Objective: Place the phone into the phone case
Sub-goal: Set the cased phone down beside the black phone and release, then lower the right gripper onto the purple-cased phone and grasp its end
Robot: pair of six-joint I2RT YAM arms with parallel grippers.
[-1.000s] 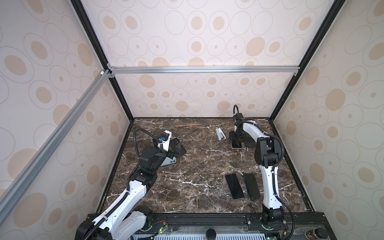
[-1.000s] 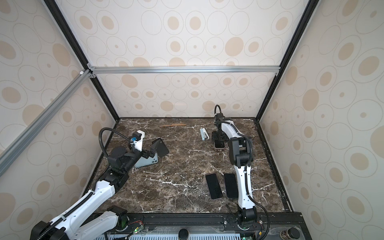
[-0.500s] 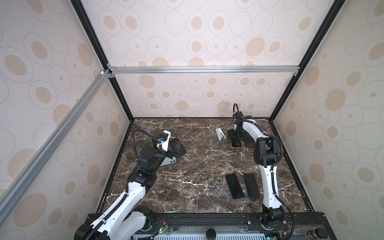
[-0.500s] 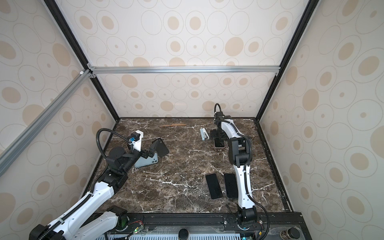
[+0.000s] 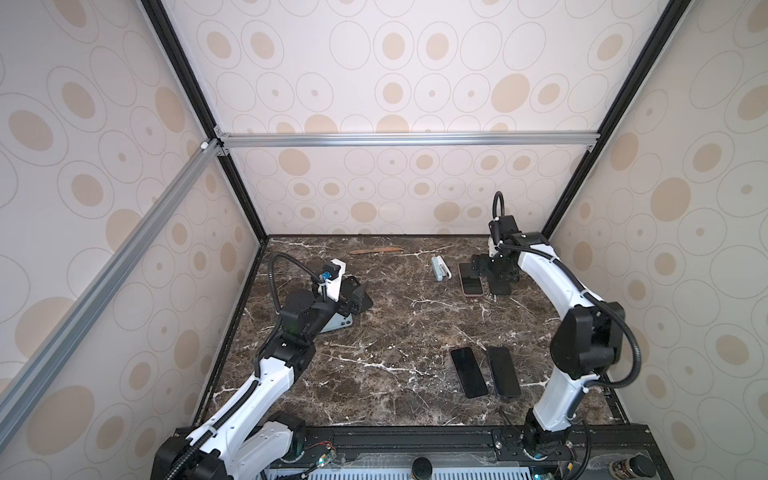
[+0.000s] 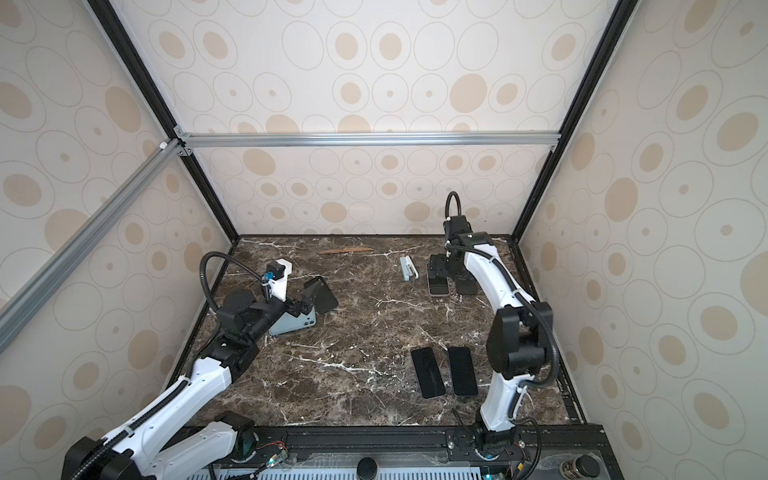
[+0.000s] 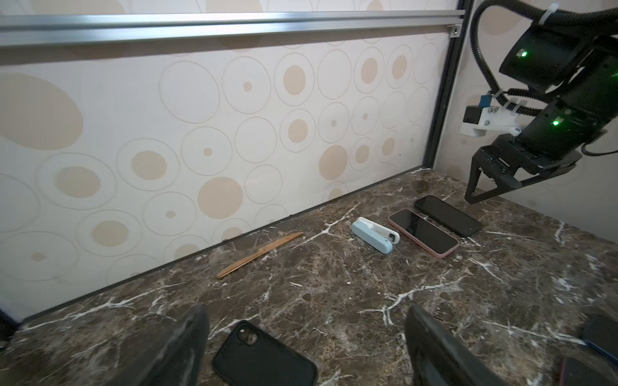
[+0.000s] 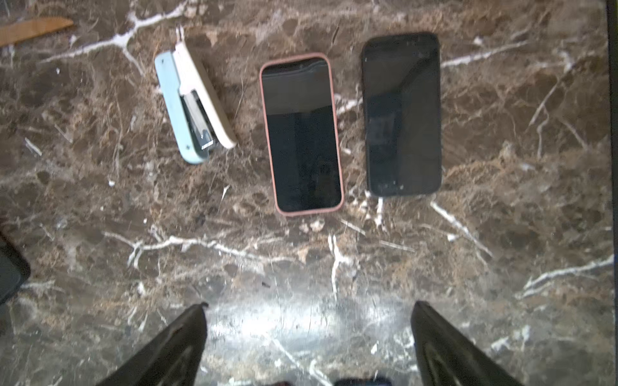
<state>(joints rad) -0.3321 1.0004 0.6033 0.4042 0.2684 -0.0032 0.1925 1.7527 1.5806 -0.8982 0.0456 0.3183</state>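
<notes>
An empty black phone case (image 7: 264,357) (image 5: 360,296) lies back-up on the marble at the left, camera cutout showing. My left gripper (image 7: 306,320) (image 5: 351,301) hovers open high above the table, holding nothing. A grey-blue phone (image 6: 297,324) lies back-up under that wrist. At the back right, a phone in a pink case (image 8: 302,133) (image 5: 471,284) lies screen-up beside a black phone (image 8: 401,113) (image 5: 500,286). My right gripper (image 8: 311,304) (image 5: 494,272) is open and empty above the table just short of those two.
Two more black phones (image 5: 468,372) (image 5: 503,370) lie side by side at the front right. A pale blue stapler (image 8: 192,107) (image 5: 439,268) sits next to the pink-cased phone, and a wooden knife (image 7: 259,255) (image 5: 376,250) lies along the back wall.
The right gripper's jaws have spread wider and it has drawn back off the pink-cased phone, which now shows in full. The left arm has barely shifted.
</notes>
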